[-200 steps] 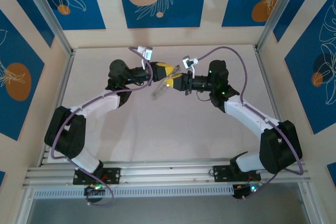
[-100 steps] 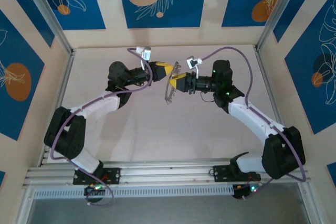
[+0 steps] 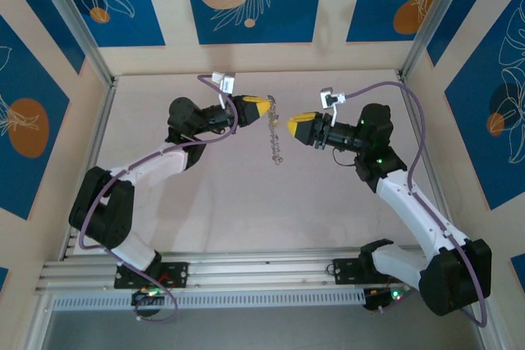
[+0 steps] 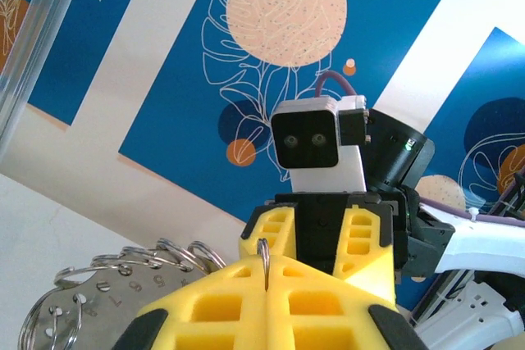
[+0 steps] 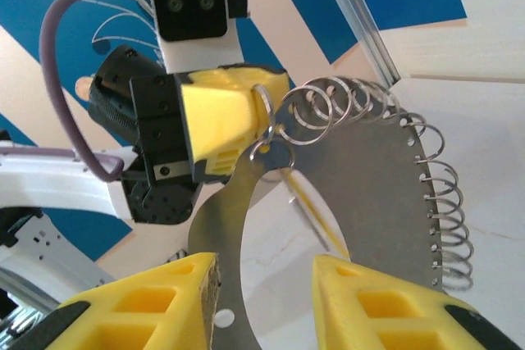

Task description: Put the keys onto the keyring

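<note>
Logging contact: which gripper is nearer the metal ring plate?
Left. The left gripper is shut on a ring of the metal ring plate, which hangs from it; the right gripper is open, clear of it.

Bright, even light with faint shadows; wrist-view foregrounds look slightly soft.

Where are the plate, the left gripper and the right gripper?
plate (image 5: 361,219): right wrist view, flat metal face.
left gripper (image 5: 271,116): right wrist view, fingertips, shut on a ring (image 4: 263,242).
right gripper (image 3: 291,124): top view, between its open yellow fingertips.
</note>
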Action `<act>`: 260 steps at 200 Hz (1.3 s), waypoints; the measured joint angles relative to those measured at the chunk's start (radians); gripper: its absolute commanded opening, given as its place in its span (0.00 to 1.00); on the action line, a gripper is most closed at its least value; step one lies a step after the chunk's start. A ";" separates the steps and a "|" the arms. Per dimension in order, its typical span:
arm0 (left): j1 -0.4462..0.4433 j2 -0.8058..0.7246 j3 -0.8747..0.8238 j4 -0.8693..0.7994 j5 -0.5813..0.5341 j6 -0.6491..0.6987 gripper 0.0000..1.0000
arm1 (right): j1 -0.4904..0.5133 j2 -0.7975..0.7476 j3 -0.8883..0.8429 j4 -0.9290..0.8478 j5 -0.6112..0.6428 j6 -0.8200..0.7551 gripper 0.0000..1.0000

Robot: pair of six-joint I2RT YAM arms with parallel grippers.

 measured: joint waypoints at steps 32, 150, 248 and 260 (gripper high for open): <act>-0.005 0.001 0.000 0.003 0.000 0.000 0.00 | 0.007 0.053 0.035 0.062 0.021 0.061 0.36; -0.013 0.002 0.000 0.003 0.000 0.000 0.00 | 0.070 0.157 0.103 0.147 0.051 0.113 0.22; -0.015 0.003 0.000 0.004 -0.005 0.000 0.00 | 0.071 0.172 0.124 0.161 0.047 0.111 0.08; -0.015 0.004 0.000 0.003 -0.009 0.000 0.00 | 0.071 0.172 0.124 0.161 0.045 0.112 0.00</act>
